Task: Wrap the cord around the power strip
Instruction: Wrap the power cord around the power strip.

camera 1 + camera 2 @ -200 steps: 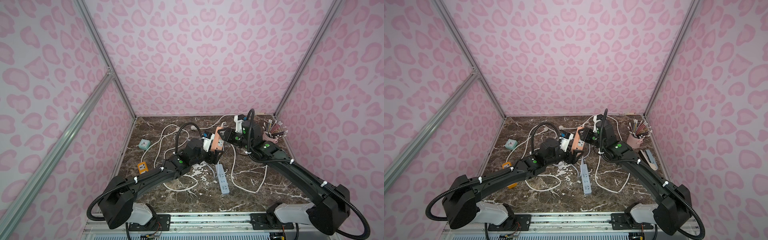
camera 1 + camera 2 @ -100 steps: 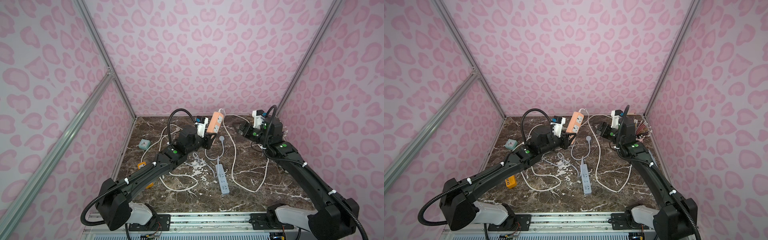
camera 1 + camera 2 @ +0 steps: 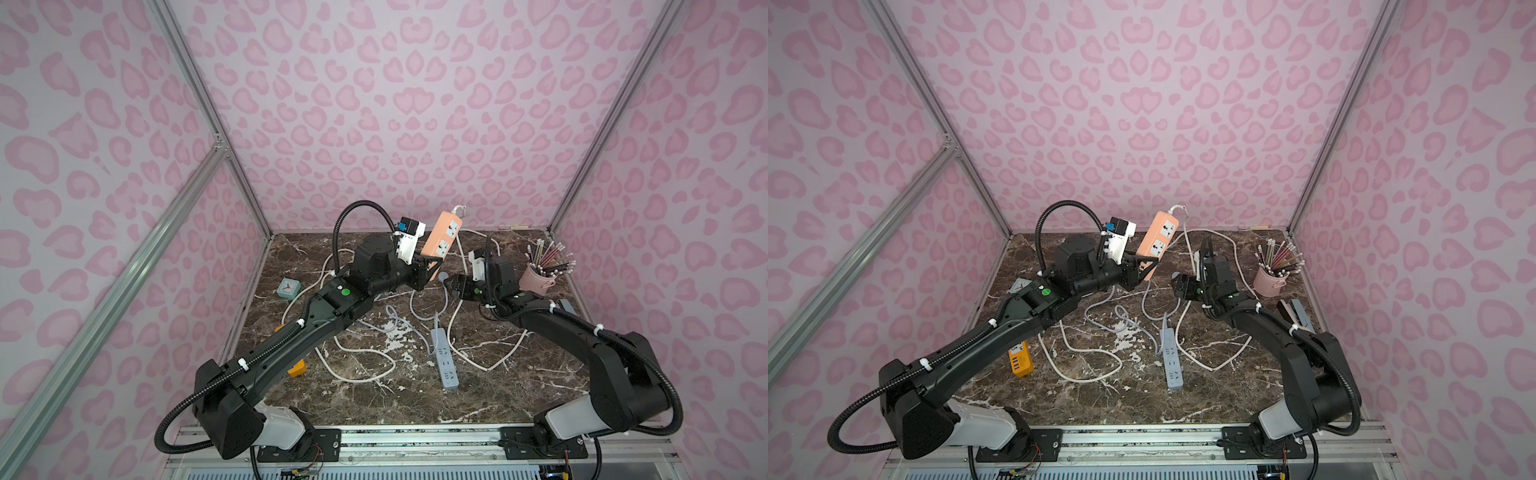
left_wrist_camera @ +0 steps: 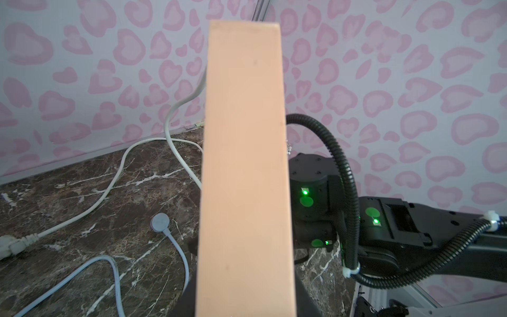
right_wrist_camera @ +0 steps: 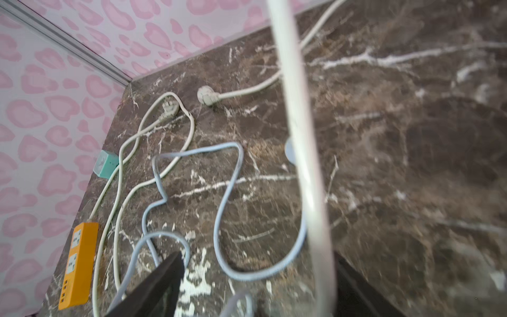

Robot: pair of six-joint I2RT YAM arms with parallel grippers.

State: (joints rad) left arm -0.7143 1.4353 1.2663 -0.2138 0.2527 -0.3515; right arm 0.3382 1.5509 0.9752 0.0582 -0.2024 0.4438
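Two grips: your left gripper (image 3: 431,266) clamps the stiff power strip (image 3: 445,235) low; your right gripper (image 5: 256,258) gapes around its limp cord (image 5: 299,137), so pinch there.

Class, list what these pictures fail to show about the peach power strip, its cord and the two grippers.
- Left wrist view: the peach power strip hides the left gripper gripping it.
- Right wrist view: the white cord is blurred; whether it touches the right gripper is unclear.
- A top view: the left arm covers most of the orange strip.
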